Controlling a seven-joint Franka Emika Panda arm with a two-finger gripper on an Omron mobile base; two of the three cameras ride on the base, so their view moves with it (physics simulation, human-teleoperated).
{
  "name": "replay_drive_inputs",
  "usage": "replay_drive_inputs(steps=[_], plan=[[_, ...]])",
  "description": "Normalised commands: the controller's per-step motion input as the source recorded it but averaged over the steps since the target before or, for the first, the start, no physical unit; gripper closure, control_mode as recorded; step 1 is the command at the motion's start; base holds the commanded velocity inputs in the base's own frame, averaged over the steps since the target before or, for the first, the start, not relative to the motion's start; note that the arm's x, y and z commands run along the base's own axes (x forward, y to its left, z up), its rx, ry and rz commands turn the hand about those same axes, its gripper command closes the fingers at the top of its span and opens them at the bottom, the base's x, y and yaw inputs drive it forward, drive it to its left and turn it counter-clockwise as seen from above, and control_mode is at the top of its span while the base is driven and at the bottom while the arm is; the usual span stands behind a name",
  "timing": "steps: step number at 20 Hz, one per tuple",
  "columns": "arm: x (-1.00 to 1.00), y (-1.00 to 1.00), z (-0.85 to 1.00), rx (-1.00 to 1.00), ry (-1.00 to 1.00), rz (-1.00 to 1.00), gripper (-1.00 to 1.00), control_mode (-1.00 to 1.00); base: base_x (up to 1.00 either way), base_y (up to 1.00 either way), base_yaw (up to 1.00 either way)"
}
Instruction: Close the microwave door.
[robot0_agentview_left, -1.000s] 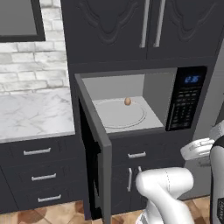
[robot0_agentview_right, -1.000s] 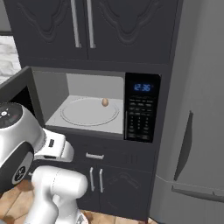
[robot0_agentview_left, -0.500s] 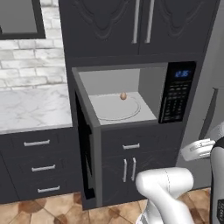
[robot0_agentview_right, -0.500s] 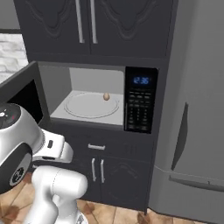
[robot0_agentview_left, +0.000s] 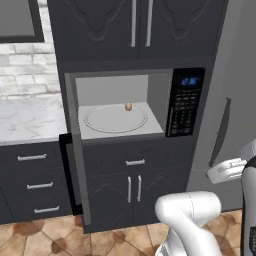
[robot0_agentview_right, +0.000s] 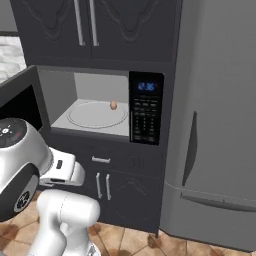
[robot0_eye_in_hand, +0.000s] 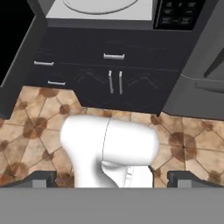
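Note:
The microwave (robot0_agentview_left: 115, 107) stands open, its light-grey interior holding a round turntable (robot0_agentview_left: 116, 120) with a small egg (robot0_agentview_left: 128, 106) on it. Its black keypad panel (robot0_agentview_left: 184, 102) shows a blue display. The microwave door (robot0_agentview_left: 77, 160) is swung out toward me at the left, seen nearly edge-on. In the right base view the microwave door (robot0_agentview_right: 20, 100) shows its dark window beside the microwave (robot0_agentview_right: 97, 107). My gripper (robot0_eye_in_hand: 112, 179) is open, fingertips (robot0_eye_in_hand: 39, 179) wide apart, well back from the microwave door (robot0_eye_in_hand: 24, 65) and holding nothing.
A tall grey fridge (robot0_agentview_right: 220, 125) stands right of the microwave. Dark cabinet doors with silver handles (robot0_agentview_left: 134, 187) and a drawer (robot0_agentview_left: 135, 162) sit below it, more drawers (robot0_agentview_left: 32, 185) to the left under a marble counter (robot0_agentview_left: 30, 120). The floor (robot0_eye_in_hand: 39, 127) is brown tile.
The whole picture has slid left in both base views, so the base has moved; more fridge shows. The door has not swung and the arm keeps its pose.

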Motion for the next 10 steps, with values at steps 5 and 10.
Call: replay_drive_inputs(steps=[5,10], plan=[[-0.55,0.27,0.07,-0.01,-0.13,0.00,-1.00,-1.00,0.00,0.00,0.00],[-0.59,0.78,0.41,-0.37,-0.44,0.12,-1.00,-1.00,0.00,0.00,0.00]])
